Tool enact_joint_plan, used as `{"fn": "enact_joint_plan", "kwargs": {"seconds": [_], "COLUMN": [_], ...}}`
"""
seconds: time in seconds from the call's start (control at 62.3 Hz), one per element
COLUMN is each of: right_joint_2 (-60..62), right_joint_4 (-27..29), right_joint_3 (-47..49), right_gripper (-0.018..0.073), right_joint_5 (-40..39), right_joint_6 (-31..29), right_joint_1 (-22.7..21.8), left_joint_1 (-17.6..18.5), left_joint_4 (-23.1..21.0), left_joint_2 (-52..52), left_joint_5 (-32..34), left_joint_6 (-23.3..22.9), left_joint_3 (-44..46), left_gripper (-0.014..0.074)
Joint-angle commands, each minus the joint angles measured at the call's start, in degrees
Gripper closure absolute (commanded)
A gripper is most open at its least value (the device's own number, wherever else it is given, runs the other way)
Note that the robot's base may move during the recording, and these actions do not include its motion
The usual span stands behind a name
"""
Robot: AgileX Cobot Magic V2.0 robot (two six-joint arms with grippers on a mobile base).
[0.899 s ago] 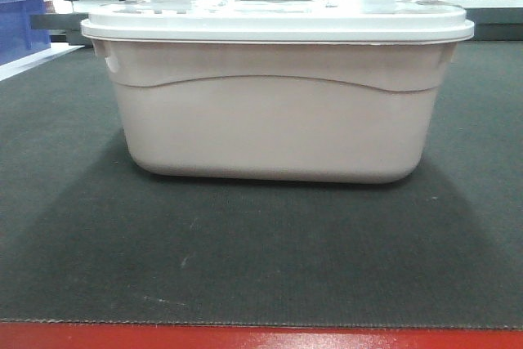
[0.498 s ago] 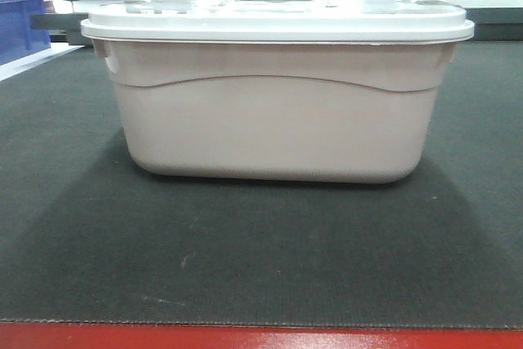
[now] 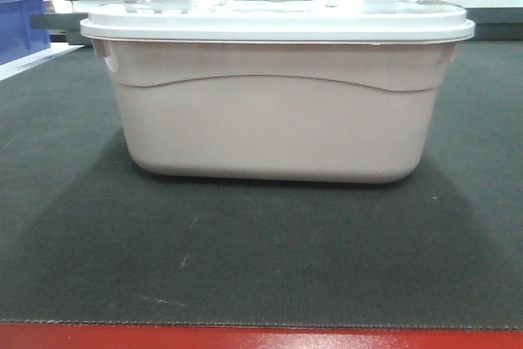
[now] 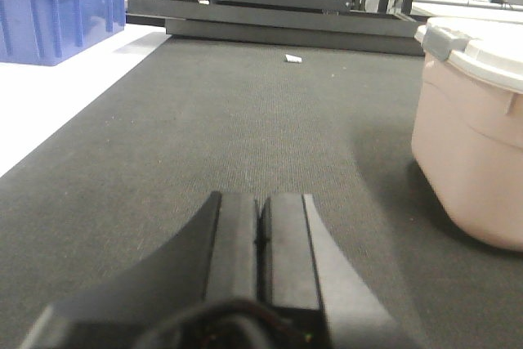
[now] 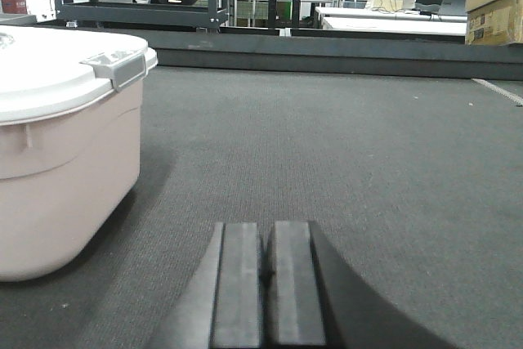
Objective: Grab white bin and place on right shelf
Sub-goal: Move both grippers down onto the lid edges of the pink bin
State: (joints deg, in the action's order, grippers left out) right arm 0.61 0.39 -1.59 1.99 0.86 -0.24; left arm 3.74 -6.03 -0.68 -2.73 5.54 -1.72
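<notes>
The large pale pinkish-white plastic tub (image 3: 270, 120), with rounded corners and a wavy moulded side band, sits upright on the dark grey mat (image 3: 261, 259), its long side facing front. Its flat white lid (image 3: 278, 18) is on. The grey end latches (image 5: 121, 64) look clipped down, though that is hard to tell.

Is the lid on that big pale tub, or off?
On: the white lid lies flat over the whole rim of the white bin, grey latch at its end.
</notes>
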Motion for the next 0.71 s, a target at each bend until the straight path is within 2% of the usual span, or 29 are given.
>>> {"fn": "enact_joint_plan", "kwargs": {"seconds": [0.0, 0.177, 0.273, 0.45, 0.578, 0.642, 0.69], "right_joint_2": [1.05, 1.05, 1.05, -2.03, -7.49, -10.96, -13.75], "right_joint_4": [0.01, 0.12, 0.12, 0.12, 0.12, 0.12, 0.12], "right_joint_3": [-0.04, 2.24, 7.40, 19.09, 25.33, 27.49, 28.66], "right_gripper": [0.0488, 0.0488, 0.0488, 0.0488, 0.0485, 0.0456, 0.0389], "right_joint_5": [-5.75, -11.79, -11.75, -5.26, -2.61, -2.67, -2.67], "right_joint_6": [-0.49, -0.43, -0.43, -0.43, -0.43, -0.43, -0.43], "right_joint_1": [-0.34, -0.34, -0.34, -0.34, -0.34, -0.34, -0.34], "left_joint_1": [0.34, 0.34, 0.34, 0.34, 0.34, 0.34, 0.34], "left_joint_4": [-0.59, -0.59, 0.44, 5.55, 6.03, 5.13, 4.23], "left_joint_2": [-0.70, -0.43, 0.38, 6.53, 14.10, 18.02, 21.87], "left_joint_5": [6.21, 10.95, 9.85, 1.94, -3.67, -6.12, -8.36], "left_joint_6": [-0.43, -0.43, -0.43, -0.43, -0.43, -0.43, -0.43], "left_joint_3": [0.13, 1.74, 5.96, 18.87, 27.83, 31.75, 35.09], "left_gripper": [0.0713, 0.0713, 0.0713, 0.0708, 0.0702, 0.0664, 0.0589]}}
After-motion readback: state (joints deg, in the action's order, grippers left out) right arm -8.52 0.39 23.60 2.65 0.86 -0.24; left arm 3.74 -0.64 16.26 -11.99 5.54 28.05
